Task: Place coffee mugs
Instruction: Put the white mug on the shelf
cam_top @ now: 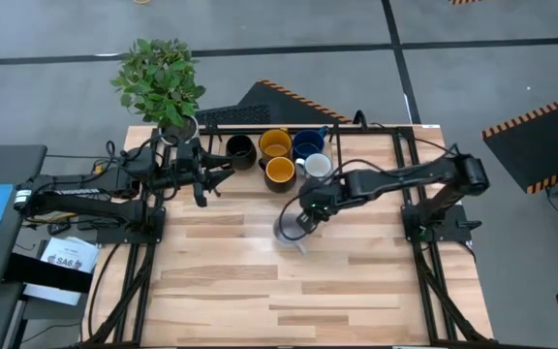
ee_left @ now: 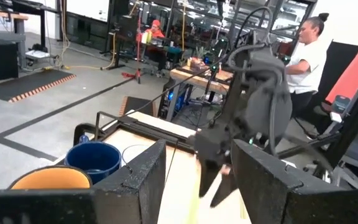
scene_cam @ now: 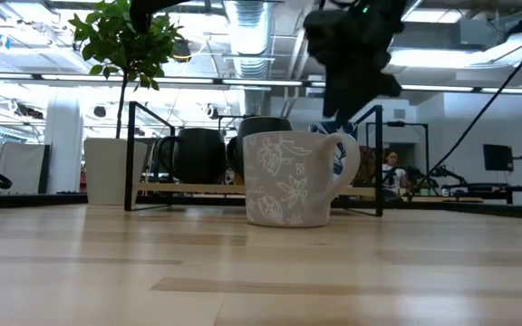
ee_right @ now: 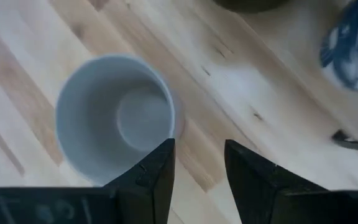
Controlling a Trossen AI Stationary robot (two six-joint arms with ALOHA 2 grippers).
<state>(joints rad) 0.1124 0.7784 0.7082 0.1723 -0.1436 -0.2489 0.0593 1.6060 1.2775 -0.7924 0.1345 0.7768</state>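
A light grey-white mug (cam_top: 288,231) (scene_cam: 290,177) with leaf relief stands upright on its base mid-table, its handle (scene_cam: 349,161) toward the right arm. My right gripper (cam_top: 307,215) (ee_right: 199,169) hovers open just above its handle side, and the mug's mouth (ee_right: 114,115) shows below the fingers. At the far edge stand a black mug (cam_top: 240,151), two yellow-orange mugs (cam_top: 275,143) (cam_top: 279,172), a dark blue mug (cam_top: 308,143) (ee_left: 92,159) and a white mug with bluish marks (cam_top: 317,167) (ee_right: 352,46). My left gripper (cam_top: 201,184) (ee_left: 197,186) waits open beside the black mug.
A black metal frame (cam_top: 260,118) (scene_cam: 132,154) runs along the far edge around the mugs. A plant in a white pot (cam_top: 168,82) (scene_cam: 107,170) stands at the far left corner. Bare wood lies toward the near edge (cam_top: 289,301). People (ee_left: 303,53) are in the room beyond.
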